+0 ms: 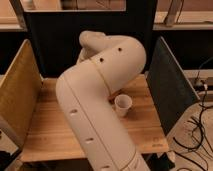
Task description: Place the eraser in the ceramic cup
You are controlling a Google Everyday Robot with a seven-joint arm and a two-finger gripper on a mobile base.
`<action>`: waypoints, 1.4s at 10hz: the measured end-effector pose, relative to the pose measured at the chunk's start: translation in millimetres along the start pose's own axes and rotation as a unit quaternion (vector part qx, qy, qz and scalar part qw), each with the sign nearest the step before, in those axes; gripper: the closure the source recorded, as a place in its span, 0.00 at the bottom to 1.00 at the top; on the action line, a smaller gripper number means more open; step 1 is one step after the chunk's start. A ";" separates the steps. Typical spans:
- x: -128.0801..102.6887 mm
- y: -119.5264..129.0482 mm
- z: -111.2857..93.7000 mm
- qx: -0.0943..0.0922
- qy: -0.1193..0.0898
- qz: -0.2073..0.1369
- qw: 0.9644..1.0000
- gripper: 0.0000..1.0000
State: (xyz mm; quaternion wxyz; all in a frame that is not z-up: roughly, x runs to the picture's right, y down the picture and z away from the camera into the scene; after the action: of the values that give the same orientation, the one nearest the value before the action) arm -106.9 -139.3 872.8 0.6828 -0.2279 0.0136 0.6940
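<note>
My big white arm (pixel 100 95) fills the middle of the camera view and rises over the wooden table (pixel 50 130). It hides the orange-brown dish and the eraser. My gripper is hidden behind the arm's elbow, somewhere toward the back of the table. A small white tapered cup (pixel 123 105) stands upright just right of the arm.
A tan panel (pixel 17 92) stands at the table's left side and a dark grey panel (pixel 170 90) at its right. A dark board (pixel 65 45) closes the back. Cables (pixel 200 135) lie on the floor at the right.
</note>
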 end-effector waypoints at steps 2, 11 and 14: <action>-4.4 -13.9 -34.8 0.009 -0.028 -0.003 1.000 1.00; -5.8 -44.4 -113.2 0.018 -0.093 0.012 0.995 1.00; -28.4 -57.2 -126.3 0.045 -0.116 0.006 0.992 1.00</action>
State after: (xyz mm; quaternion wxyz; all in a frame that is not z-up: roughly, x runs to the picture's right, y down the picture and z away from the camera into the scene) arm -15.8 -203.9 785.9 0.6848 -0.1155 -0.0331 0.7188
